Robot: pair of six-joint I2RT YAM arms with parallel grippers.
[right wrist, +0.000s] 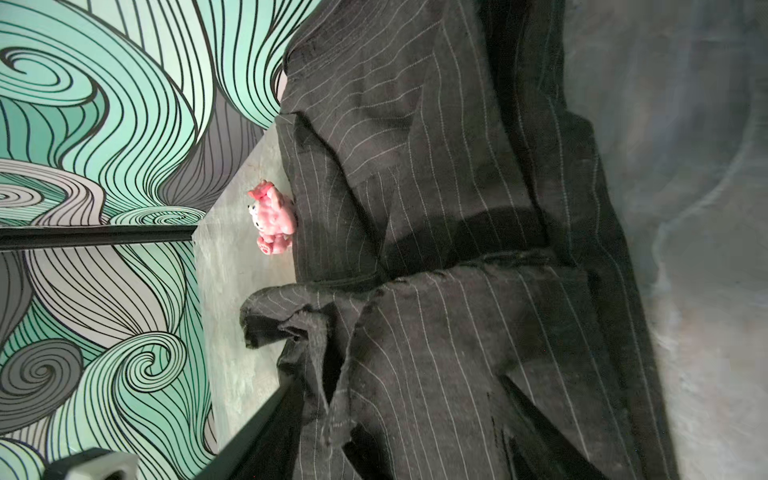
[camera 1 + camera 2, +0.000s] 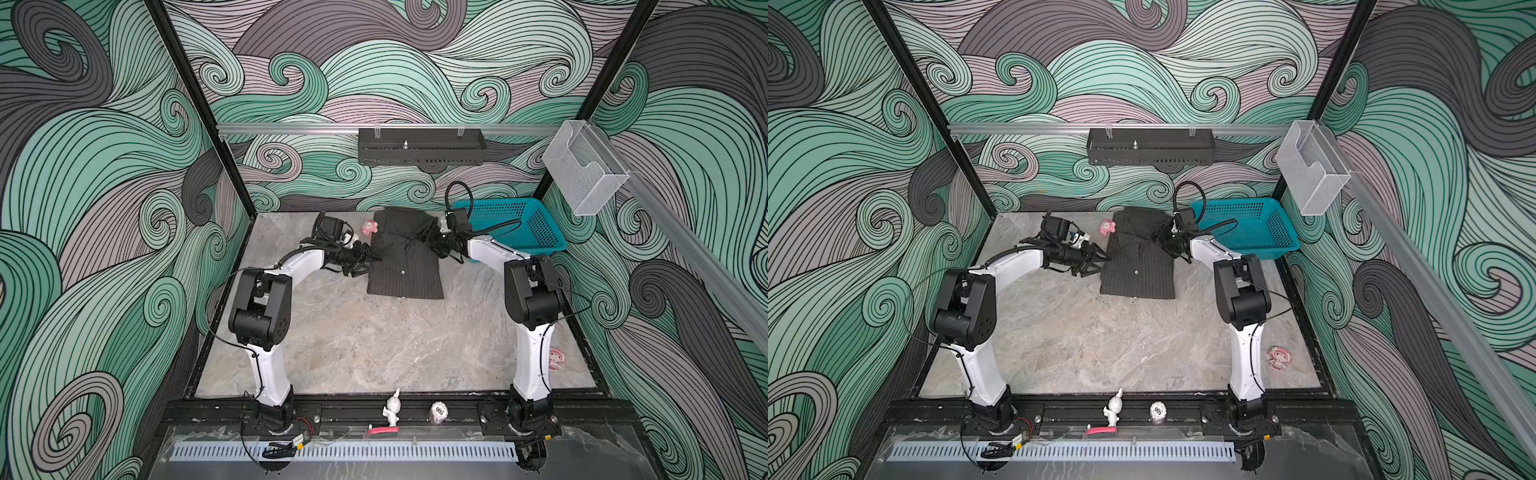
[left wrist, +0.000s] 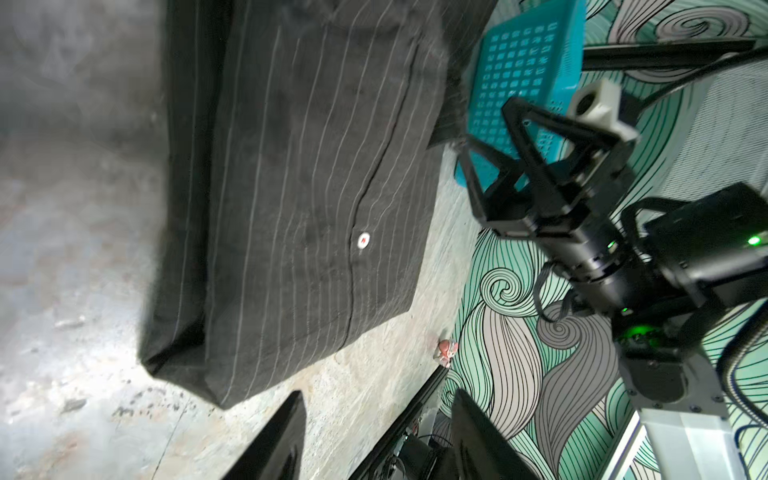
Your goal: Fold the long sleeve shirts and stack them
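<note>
Charcoal cloth with thin pale pinstripes: in both top views the long sleeve shirt (image 2: 405, 266) (image 2: 1138, 270) lies at the far middle of the surface (image 2: 374, 345). Its near end is squared into a neat rectangle and its far end is rumpled. The teal basket (image 2: 540, 232) sits just beside it on the right, and a pink toy (image 2: 369, 227) sits just beside its far left corner. My left pincer (image 2: 362, 261) hangs at the shirt's left edge, and my right pincer (image 2: 434, 245) is over the creased right shoulder. From the left wrist I see my left pincer (image 3: 378, 395) with its jaws apart and nothing between them. That view also shows the folded side of the shirt (image 3: 299, 199) stacked several layers deep and one light button (image 3: 363, 240) on the placket. The right pincer (image 3: 484, 129) shows there too, jaws spread at the cloth's far side. From the right wrist, the right pincer (image 1: 399, 380) stands wide with a bunched sleeve end (image 1: 282, 320) lying loose between the jaws, and I see no pinch on it. I judge the shirt light, limp and grippy enough. It should drape and drag rather than slide, and any loose layer may peel off the fold when lifted. I would pinch through all the layers at a folded edge or corner, one pincer on each side, and keep clear of the button and the floppy cuff.
</note>
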